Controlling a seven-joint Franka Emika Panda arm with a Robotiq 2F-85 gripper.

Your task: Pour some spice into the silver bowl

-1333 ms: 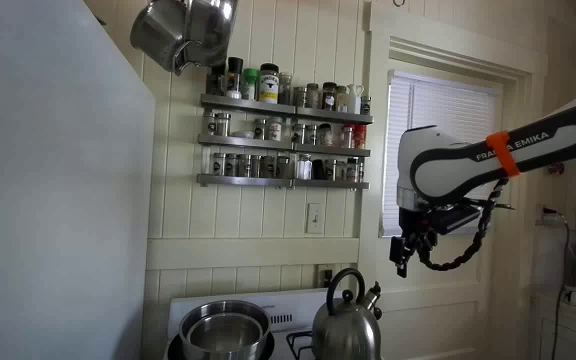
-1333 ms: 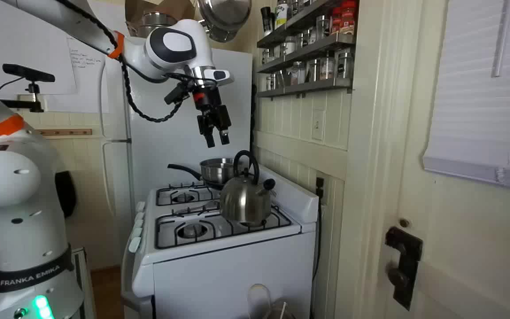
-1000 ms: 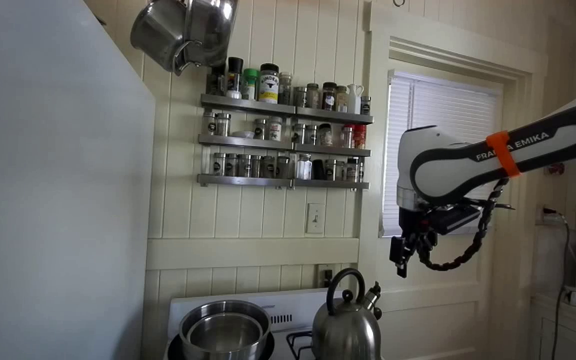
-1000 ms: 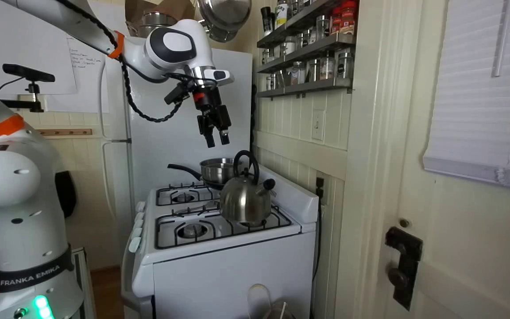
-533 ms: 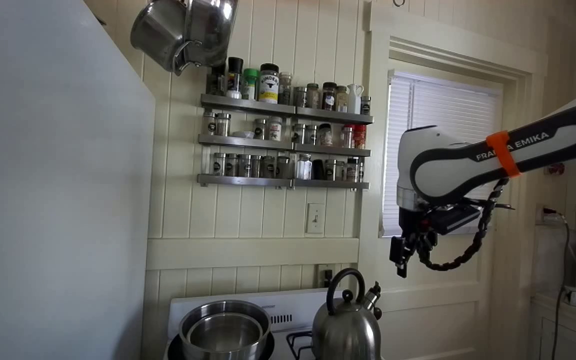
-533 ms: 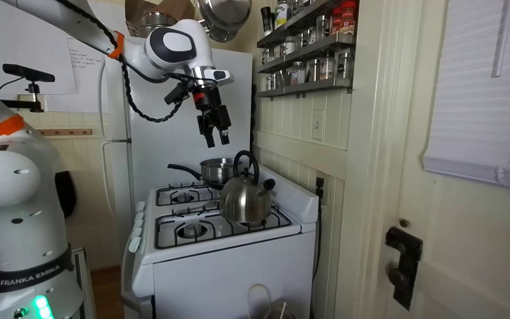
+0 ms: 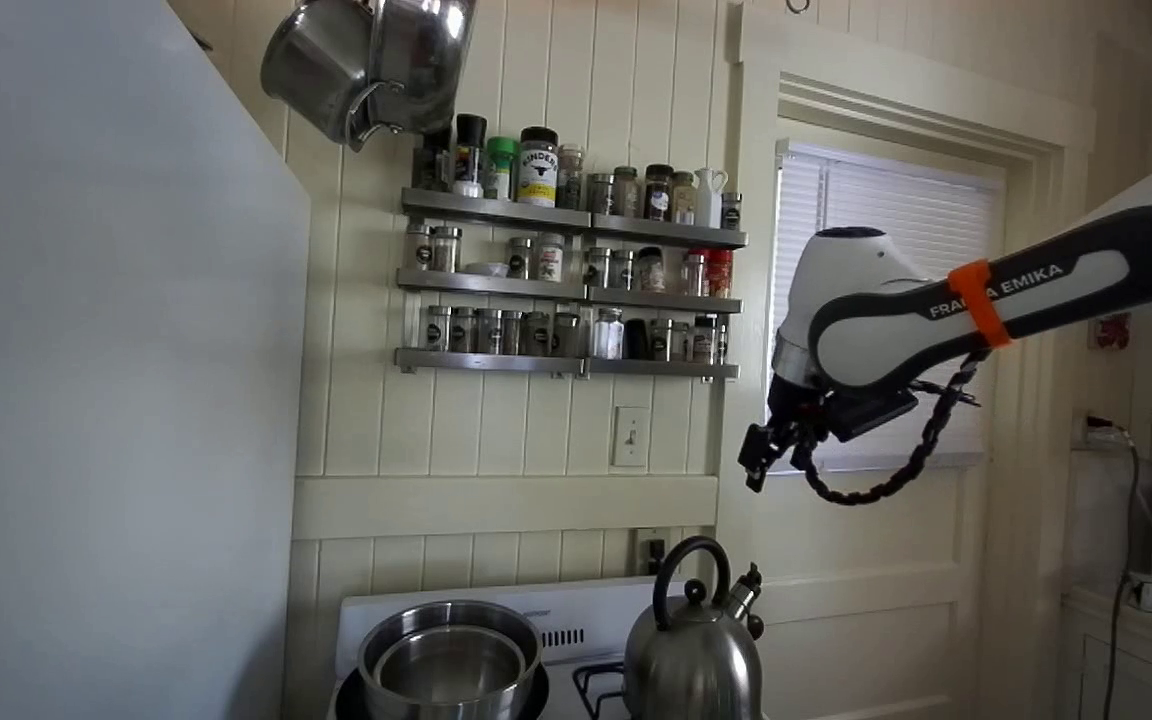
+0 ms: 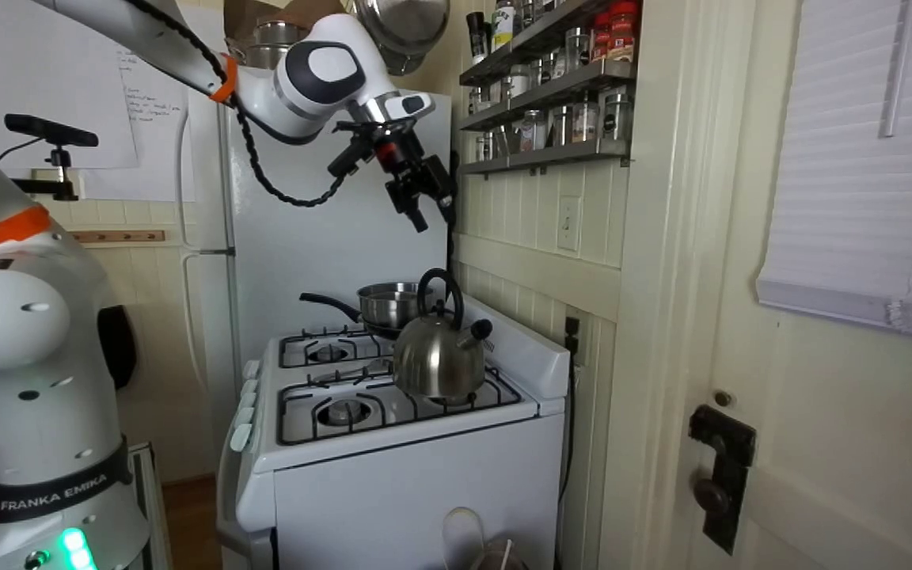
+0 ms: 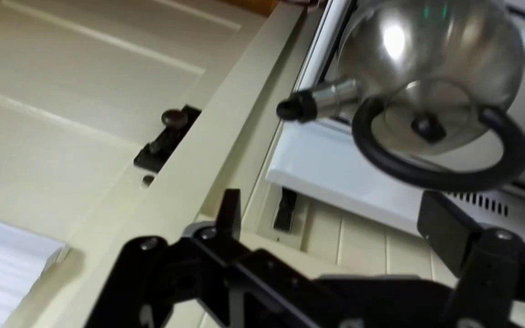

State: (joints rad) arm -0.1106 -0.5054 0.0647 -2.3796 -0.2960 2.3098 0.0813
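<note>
The silver bowl [image 7: 451,613] sits on the stove at the back, over a dark pan, with a smaller round rim showing inside it. It also shows in an exterior view [image 8: 383,307], partly behind the kettle. Several spice jars [image 7: 608,335] stand on the wall shelves; they show in an exterior view too [image 8: 585,119], but not in the wrist view. My gripper [image 7: 776,472] hangs tilted in the air, lower than the shelves and above the kettle's height. In the wrist view the gripper [image 9: 331,200] has its jaws wide apart with nothing between them.
The steel kettle [image 8: 436,360], with its arched handle, stands on the stove [image 8: 416,475]. Steel shelves [image 7: 486,359] hold closely packed jars in three rows. Pots [image 7: 321,70] hang above the shelves' left end. The fridge [image 7: 116,400] stands left of the stove; a door frame [image 7: 748,300] is beside the shelves.
The arm was still, then moved in the last half second. The gripper has risen, shifted left in one exterior picture and right in another, and tilted. Bowl, kettle and jars have not moved.
</note>
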